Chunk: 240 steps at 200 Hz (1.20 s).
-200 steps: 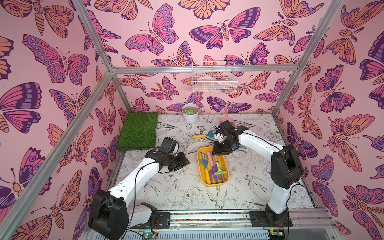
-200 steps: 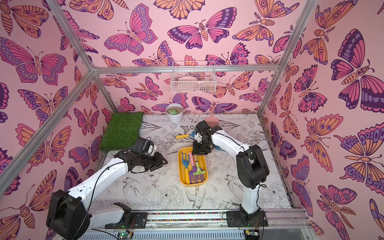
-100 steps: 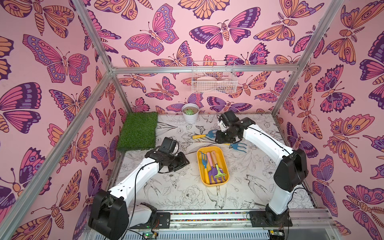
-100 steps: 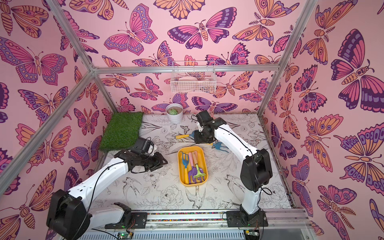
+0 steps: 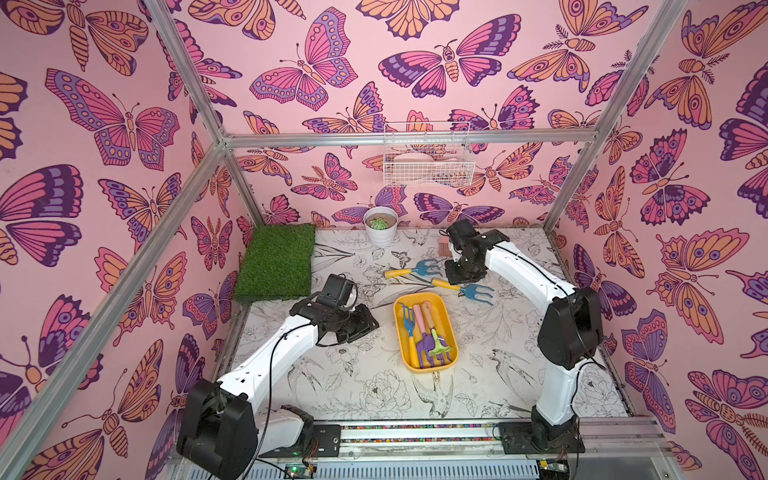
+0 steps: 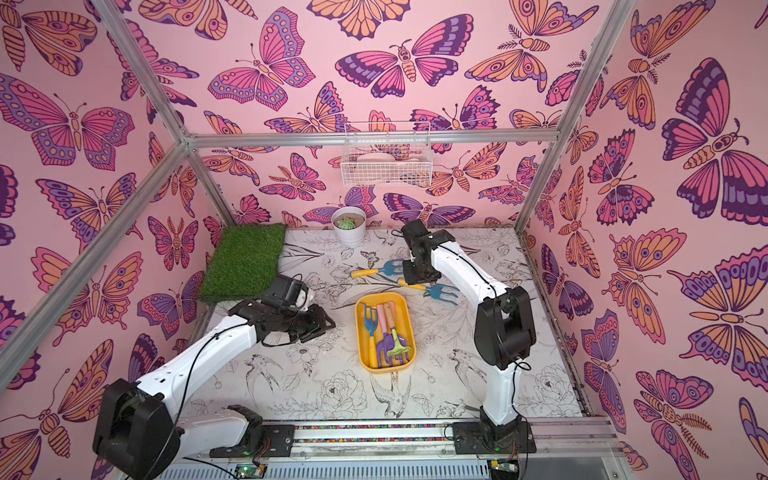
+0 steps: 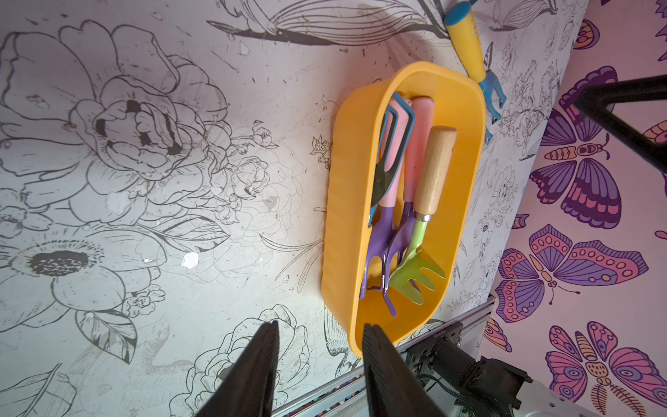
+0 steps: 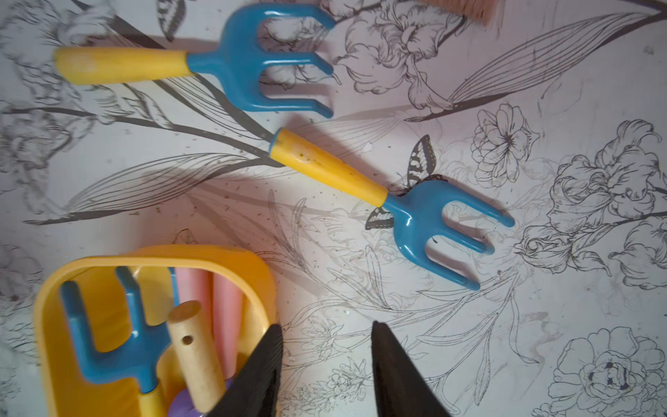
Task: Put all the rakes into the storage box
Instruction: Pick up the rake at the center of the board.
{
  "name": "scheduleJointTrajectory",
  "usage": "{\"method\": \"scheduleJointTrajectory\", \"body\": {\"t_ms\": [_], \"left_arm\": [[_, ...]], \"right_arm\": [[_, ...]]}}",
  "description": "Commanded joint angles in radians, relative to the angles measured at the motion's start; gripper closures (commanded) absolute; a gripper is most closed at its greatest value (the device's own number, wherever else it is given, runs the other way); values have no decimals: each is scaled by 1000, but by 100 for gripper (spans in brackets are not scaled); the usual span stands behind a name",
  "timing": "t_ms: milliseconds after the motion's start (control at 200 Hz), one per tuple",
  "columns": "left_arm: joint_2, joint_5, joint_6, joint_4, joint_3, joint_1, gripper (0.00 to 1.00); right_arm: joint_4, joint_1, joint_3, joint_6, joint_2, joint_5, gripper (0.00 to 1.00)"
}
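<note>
right wrist, two loose rakes point(image 8: 231, 61) point(image 8: 346, 177), one box point(image 8: 202, 254)

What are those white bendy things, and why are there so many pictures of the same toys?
They are two robot arms, a left arm and a right arm. Each ends in a gripper, which is two black fingers that can pinch.

Two pictures look down on the whole table from above. They are almost the same, like what your two eyes see. The other two come from small cameras on the arms' wrists, so the black fingers poke into the picture.

The left gripper and right gripper are both open and hold nothing.

On the table is a yellow box with four toy tools in it. Outside it lie a blue rake and a second blue rake. At the back are a grass mat, a pot and a wire basket on the wall.
</note>
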Motion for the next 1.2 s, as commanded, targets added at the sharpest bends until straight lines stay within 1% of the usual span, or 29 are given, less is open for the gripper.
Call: {"method": "scheduleJointTrajectory", "body": {"t_ms": [0, 346, 476, 966, 1197], "left_arm": [[-25, 6, 13, -21, -4, -3, 56], [-51, 16, 12, -51, -12, -1, 56], [-63, 7, 26, -67, -11, -1, 55], [-10, 7, 24, -78, 19, -1, 55], [5, 2, 27, -83, 33, -1, 55]], "right_arm": [[-40, -14, 24, -79, 58, 25, 52], [-27, -29, 120, -199, 200, 34, 45], [-17, -29, 160, -223, 244, 37, 44], [-57, -31, 299, -275, 390, 33, 43], [-74, -56, 348, -258, 438, -15, 43]]}}
